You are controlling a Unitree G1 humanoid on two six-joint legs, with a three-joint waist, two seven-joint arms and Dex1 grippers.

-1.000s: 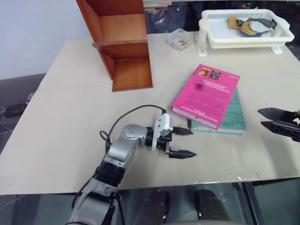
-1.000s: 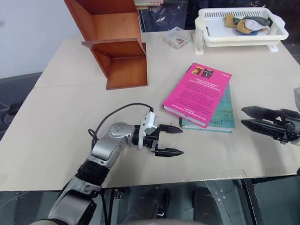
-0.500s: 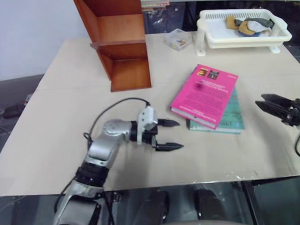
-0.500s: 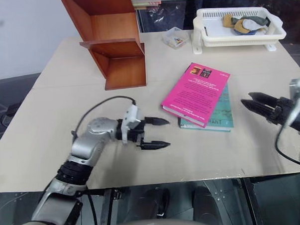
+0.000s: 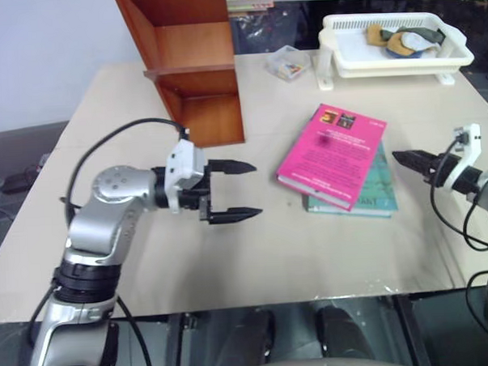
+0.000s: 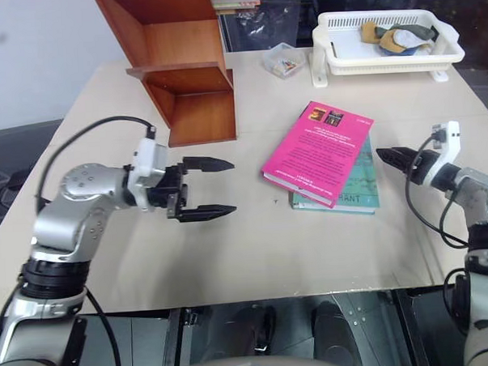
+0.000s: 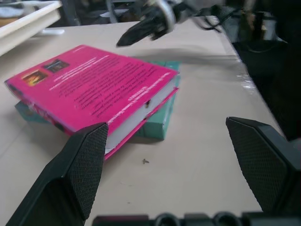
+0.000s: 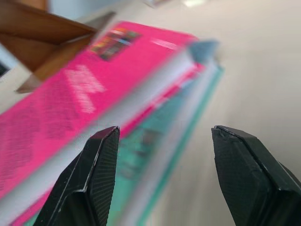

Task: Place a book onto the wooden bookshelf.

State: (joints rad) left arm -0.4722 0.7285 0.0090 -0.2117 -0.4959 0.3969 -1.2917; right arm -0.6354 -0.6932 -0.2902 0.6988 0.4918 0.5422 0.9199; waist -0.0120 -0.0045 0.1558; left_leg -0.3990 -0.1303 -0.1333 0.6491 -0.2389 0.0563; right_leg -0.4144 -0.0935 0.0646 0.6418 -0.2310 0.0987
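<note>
Left eye view cuts off the bookshelf [image 5: 192,64] top; the tray [image 5: 348,61] holds things too small to name. Book [image 5: 333,155] lies on the counter [image 5: 311,245] between two wide, empty pincers: left pincer [image 5: 238,190], right pincer [image 8: 162,179].

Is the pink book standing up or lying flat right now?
Lying flat. The pink book rests cover-up on a green book on the table, not yet on the bookshelf.
</note>
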